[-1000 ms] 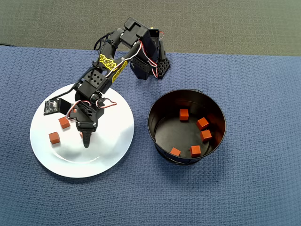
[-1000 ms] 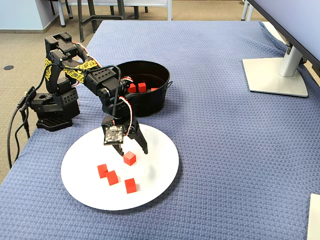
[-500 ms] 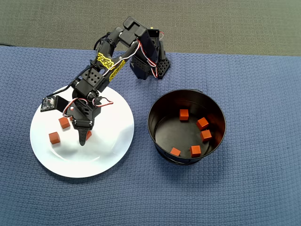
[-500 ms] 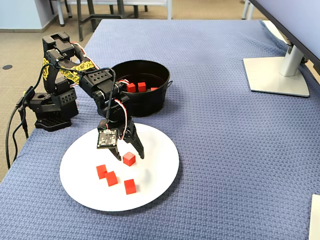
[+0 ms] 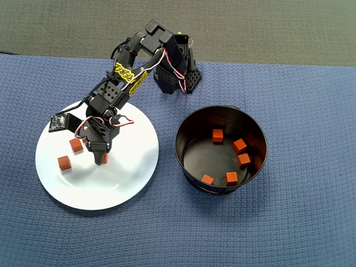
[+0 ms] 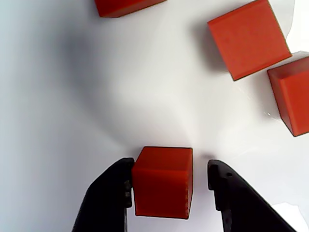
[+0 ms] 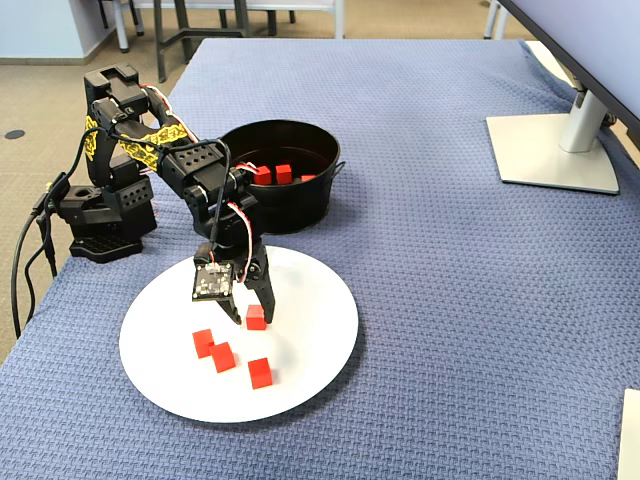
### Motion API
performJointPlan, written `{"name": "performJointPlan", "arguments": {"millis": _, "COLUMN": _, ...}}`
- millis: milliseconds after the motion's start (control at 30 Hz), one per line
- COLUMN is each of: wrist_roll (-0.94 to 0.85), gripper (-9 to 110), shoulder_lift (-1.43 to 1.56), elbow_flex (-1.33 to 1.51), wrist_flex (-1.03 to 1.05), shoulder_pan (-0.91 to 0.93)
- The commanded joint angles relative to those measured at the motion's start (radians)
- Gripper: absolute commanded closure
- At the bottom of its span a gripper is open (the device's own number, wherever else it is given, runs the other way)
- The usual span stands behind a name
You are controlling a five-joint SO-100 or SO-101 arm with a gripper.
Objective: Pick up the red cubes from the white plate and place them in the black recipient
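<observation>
Five red cubes (image 5: 225,155) are sitting in the black recipient (image 5: 189,156) while four are waiting on the white plate (image 5: 128,178), and I am closing my fingers around one.

Bare white plate (image 5: 125,167) lies open from three to six o'clock of the claw (image 5: 99,161), while three red cubes (image 7: 214,356) crowd its nine o'clock side in the overhead view.

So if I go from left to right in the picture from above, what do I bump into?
White plate → red cube near its left edge → gripper around another cube → bare blue cloth → black recipient with five cubes inside.
</observation>
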Motion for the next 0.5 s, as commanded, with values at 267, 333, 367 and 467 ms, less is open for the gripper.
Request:
{"name": "performJointPlan", "arguments": {"millis": 267, "wrist_roll": -0.012, "gripper": 93, "shoulder_lift": 0.061, "elbow_flex": 0.008, "wrist_flex": -0.029, "shoulder_pan": 0.006}}
{"name": "performJointPlan", "arguments": {"millis": 333, "wrist_roll": -0.014, "gripper": 93, "shoulder_lift": 0.061, "elbow_flex": 0.011, "wrist_flex": -0.035, "shoulder_pan": 0.006}}
{"name": "performJointPlan", "arguments": {"millis": 367, "wrist_roll": -0.012, "gripper": 97, "shoulder_lift": 0.061, "elbow_flex": 0.014, "wrist_flex": -0.041, "shoulder_pan": 0.006}}
{"name": "performJointPlan", "arguments": {"millis": 467, "wrist_roll": 0.020, "gripper": 102, "shoulder_lift": 0.072, "elbow_flex": 0.009, "wrist_flex": -0.055, "shoulder_pan": 0.009}}
